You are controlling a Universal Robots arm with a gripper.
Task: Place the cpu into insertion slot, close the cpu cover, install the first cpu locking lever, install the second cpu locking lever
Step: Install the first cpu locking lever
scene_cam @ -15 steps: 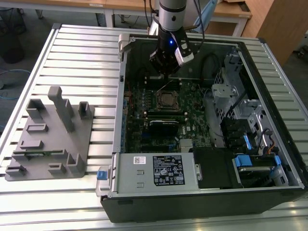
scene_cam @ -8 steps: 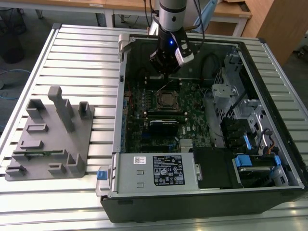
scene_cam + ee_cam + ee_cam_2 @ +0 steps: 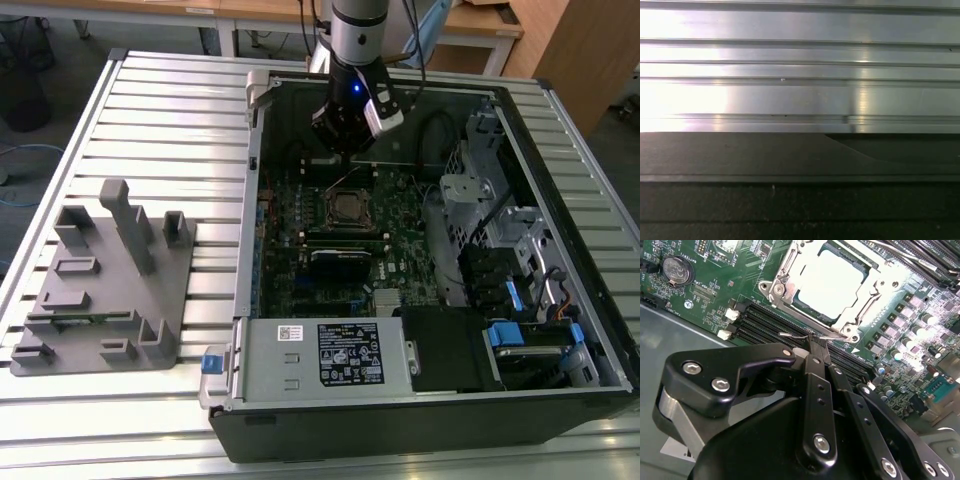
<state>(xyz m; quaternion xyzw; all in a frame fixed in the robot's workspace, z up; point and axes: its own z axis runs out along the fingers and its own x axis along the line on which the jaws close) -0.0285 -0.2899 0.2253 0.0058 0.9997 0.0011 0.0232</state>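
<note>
Claw [image 3: 816,346] is pinched together, its tip right by the thin wire lever [image 3: 795,335]; whether it grips it is hard to see. Beyond, the cpu cover [image 3: 781,285] frames the cpu [image 3: 832,280], washed white by glare, just above the exterior view's middle.

Smooth black finish with a faint sheen and bright metal screw heads on the end effector [image 3: 816,346]. Pale, satin silver metal on the cpu [image 3: 832,280]; shinier bare metal on the cover [image 3: 874,287]. Glossy green circuit board [image 3: 710,300] with a polished coin cell [image 3: 679,269]. Ribbed aluminium bench [image 3: 160,100], smooth and reflective. Matt grey plastic fixture [image 3: 110,280]. Dull grey sheet-metal power supply [image 3: 270,370] under a printed sticker [image 3: 350,355]
</note>
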